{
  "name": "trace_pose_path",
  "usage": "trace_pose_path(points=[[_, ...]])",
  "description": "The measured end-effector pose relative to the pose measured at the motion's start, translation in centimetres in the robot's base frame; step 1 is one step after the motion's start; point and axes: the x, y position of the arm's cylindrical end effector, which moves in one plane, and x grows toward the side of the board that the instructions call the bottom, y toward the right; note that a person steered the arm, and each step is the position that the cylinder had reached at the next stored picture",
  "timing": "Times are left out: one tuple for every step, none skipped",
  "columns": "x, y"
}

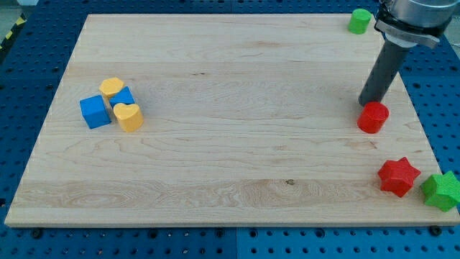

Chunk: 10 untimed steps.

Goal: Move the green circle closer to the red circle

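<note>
The green circle sits at the board's top right corner. The red circle lies on the right side of the board, well below it. My tip comes down from the view's top right and rests just above the red circle, touching or almost touching it. It is far below the green circle.
A red star and a green star lie at the bottom right, the green one at the board's edge. At the left is a cluster: a blue cube, a yellow block, a small blue block, a yellow heart.
</note>
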Motion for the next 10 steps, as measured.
trace_pose_path(points=[[3.0,0.0],[6.1,0.0],[6.3,-0.1],[-3.3,-2.3],[-14.3,-5.6],[-24.5,-8.3],[-24.8,-8.2],[-25.0,-4.1],[-25.0,-1.2],[-25.0,2.6]])
